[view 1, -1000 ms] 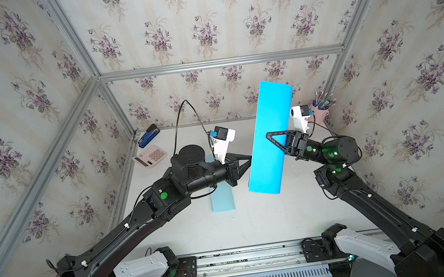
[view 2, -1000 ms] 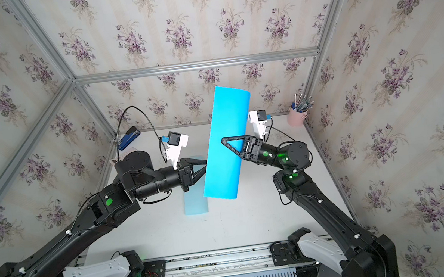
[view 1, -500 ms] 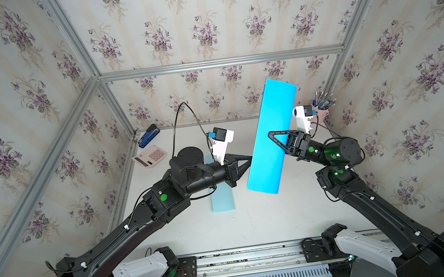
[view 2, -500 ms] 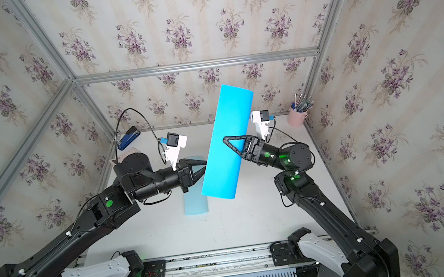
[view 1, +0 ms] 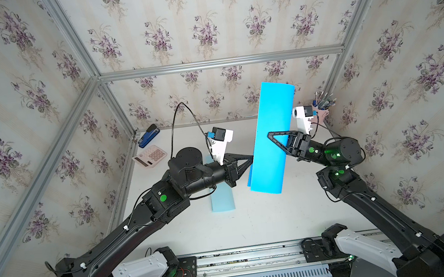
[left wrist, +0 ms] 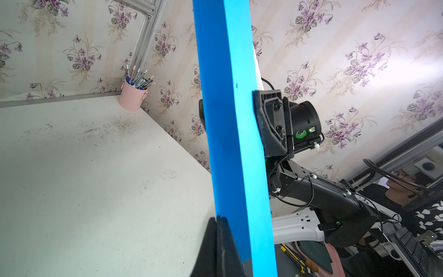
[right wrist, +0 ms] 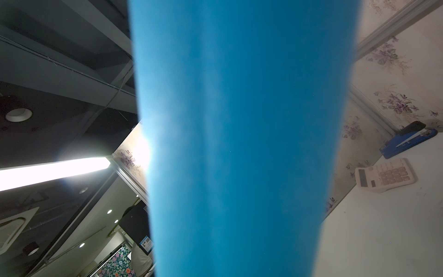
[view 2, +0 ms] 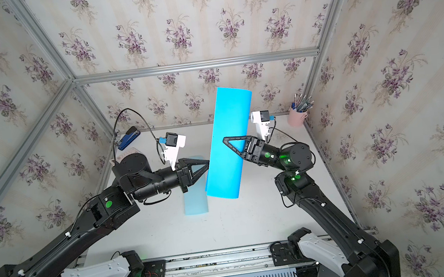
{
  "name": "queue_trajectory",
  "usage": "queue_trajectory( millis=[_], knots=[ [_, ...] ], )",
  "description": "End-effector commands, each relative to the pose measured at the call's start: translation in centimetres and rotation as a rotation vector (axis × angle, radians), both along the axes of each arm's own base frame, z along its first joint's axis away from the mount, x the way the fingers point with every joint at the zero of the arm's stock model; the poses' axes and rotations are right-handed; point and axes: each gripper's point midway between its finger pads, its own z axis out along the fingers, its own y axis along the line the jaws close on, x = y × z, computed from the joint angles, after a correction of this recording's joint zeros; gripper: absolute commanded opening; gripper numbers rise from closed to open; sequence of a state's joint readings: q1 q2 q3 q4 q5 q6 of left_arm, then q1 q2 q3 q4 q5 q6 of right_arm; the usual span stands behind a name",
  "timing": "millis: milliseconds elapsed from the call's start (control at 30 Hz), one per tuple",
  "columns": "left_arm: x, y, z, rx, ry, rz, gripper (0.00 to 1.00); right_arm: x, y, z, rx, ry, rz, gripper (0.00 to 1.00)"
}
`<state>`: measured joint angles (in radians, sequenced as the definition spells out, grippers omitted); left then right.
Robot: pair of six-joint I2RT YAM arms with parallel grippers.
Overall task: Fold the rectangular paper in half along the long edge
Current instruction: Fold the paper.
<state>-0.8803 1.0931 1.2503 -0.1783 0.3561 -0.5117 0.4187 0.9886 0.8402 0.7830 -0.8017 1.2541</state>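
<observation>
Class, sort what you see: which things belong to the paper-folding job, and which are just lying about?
Job in hand: blue paper, left gripper, right gripper.
Lying about: stapler, calculator, pen cup, pale blue sheet.

Violet-flowered wallpaper [view 1: 201, 19] on aluminium framing [view 1: 220, 63] encloses the white table [view 1: 253, 221] on three sides; a ceiling strip light [right wrist: 52, 170] glows beyond the table.

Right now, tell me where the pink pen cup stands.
In a top view the pink pen cup stands in the far right corner of the table, just beyond the right arm's wrist camera.
</observation>
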Motion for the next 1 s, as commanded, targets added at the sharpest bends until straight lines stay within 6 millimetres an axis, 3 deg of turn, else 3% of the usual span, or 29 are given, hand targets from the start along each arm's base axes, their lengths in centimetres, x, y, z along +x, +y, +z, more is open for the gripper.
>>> queue_trajectory(
  millis=[0,967],
  knots=[
    [-0.09,0.15,0.80,-0.026,-0.024,0.003,0.00,-0.06,-0.29,0.28,0.005,-0.028,-0.020,0.41],
    [-0.01,-0.09,0.78,-0.031,-0.025,0.000,0.00,0.39,0.00,-0.01,-0.059,-0.013,-0.031,0.35]
  ],
)
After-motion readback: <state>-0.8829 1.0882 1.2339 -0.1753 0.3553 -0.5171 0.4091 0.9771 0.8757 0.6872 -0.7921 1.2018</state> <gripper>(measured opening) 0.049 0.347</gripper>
